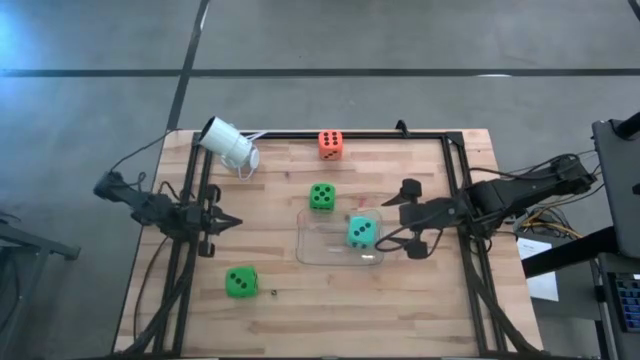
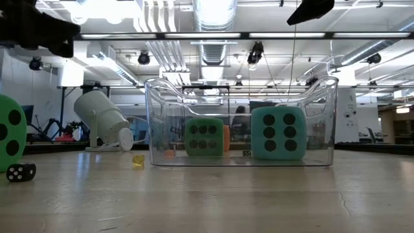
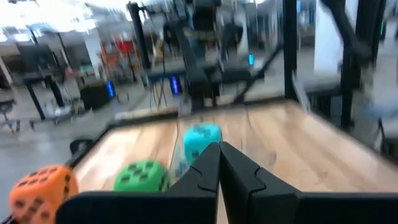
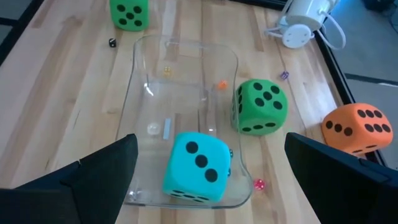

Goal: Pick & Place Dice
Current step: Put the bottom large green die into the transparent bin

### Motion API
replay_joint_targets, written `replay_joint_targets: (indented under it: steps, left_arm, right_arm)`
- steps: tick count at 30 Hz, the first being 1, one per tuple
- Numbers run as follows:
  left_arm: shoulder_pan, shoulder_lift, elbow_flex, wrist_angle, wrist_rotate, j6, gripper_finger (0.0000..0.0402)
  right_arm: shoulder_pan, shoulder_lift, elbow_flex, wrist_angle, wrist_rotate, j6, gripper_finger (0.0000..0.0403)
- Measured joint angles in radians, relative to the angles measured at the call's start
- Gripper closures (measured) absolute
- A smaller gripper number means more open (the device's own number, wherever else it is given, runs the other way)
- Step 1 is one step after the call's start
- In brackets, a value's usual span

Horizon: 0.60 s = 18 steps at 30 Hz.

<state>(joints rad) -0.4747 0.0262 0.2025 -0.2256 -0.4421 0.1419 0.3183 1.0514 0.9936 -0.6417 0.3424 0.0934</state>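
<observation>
Wooden table (image 1: 420,300): dice, clear tray (image 1: 312,250), white camera (image 1: 228,144).

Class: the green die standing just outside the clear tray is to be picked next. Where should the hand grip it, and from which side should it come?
Grip the green die across two opposite flat side faces, coming straight down from above. It sits flat and square on the table, its top is free, and the clear tray stands close beside it, so a sideways approach would likely bump the tray wall.

Clear tray (image 1: 318,250) mid-table occupied at one end by teal die (image 1: 361,231), remainder unobstructed, green die (image 1: 321,196) just beside its wall, white camera (image 1: 229,143) obstructing one corner, more dice on the boards elsewhere
</observation>
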Motion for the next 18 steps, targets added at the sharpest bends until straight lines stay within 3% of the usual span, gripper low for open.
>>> replay_joint_targets:
  steps: [6, 10, 18]
  left_arm:
    - [0.000, 0.132, 0.185, -0.226, -0.014, -0.136, 0.0391]
    - [0.000, 0.296, 0.301, -0.326, -0.005, -0.158, 0.0391]
    - [0.000, 0.638, 0.531, -0.596, 0.074, -0.376, 0.0391]
  right_arm:
    - [-0.001, 0.004, 0.000, 0.066, 0.002, 0.000, 0.0003]
    - [-0.002, 0.003, 0.000, 0.085, 0.002, -0.001, 0.0003]
    - [-0.002, 0.005, 0.000, 0.109, 0.001, 0.009, 0.0003]
